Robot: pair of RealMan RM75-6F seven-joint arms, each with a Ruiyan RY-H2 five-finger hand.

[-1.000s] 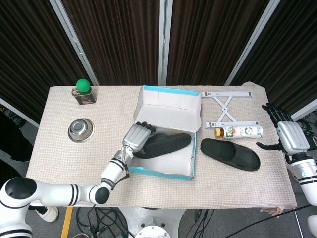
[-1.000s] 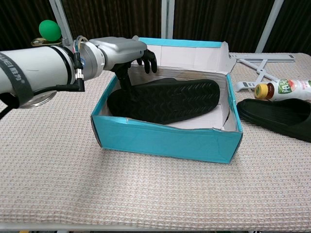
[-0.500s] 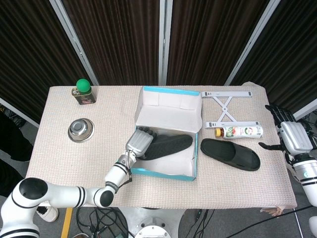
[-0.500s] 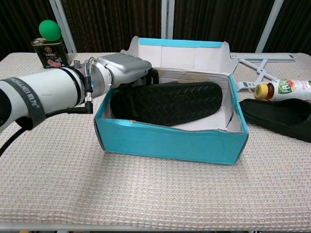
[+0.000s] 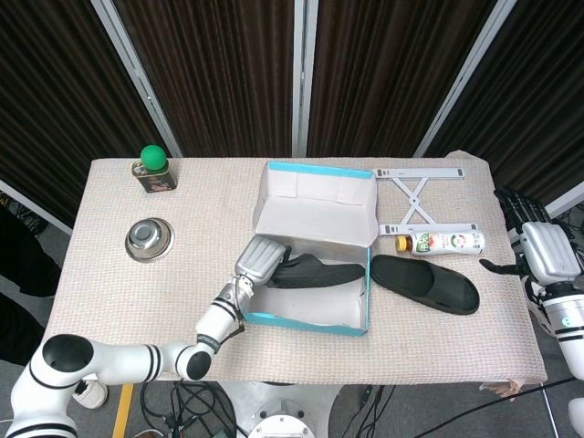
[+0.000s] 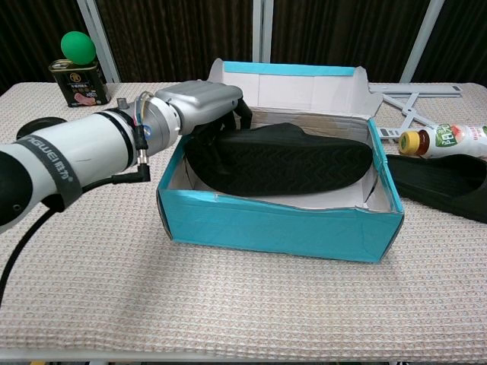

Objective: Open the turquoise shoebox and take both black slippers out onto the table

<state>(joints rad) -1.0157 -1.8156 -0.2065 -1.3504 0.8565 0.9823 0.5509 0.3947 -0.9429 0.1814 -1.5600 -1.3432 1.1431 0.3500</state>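
Observation:
The turquoise shoebox (image 5: 310, 315) (image 6: 281, 228) stands open in the middle of the table, its lid (image 5: 319, 203) upright at the back. One black slipper (image 5: 321, 272) (image 6: 285, 161) is inside, tipped on its side with the ribbed sole facing the chest view. My left hand (image 5: 259, 257) (image 6: 199, 103) reaches over the box's left wall and grips that slipper's left end, fingers curled behind it. The other black slipper (image 5: 424, 283) (image 6: 445, 186) lies on the table just right of the box. At the table's right edge my right hand (image 5: 545, 251) holds nothing, its fingers apart.
A drink bottle (image 5: 443, 242) (image 6: 441, 139) lies behind the loose slipper, next to a white folding stand (image 5: 420, 190). A green-topped can (image 5: 152, 170) (image 6: 77, 70) and a metal bowl (image 5: 149, 239) stand at the far left.
My left hand has pushed right and closed on the slipper's end. The slipper has tipped more upright in the box, and the box has slid right, towards the loose slipper.

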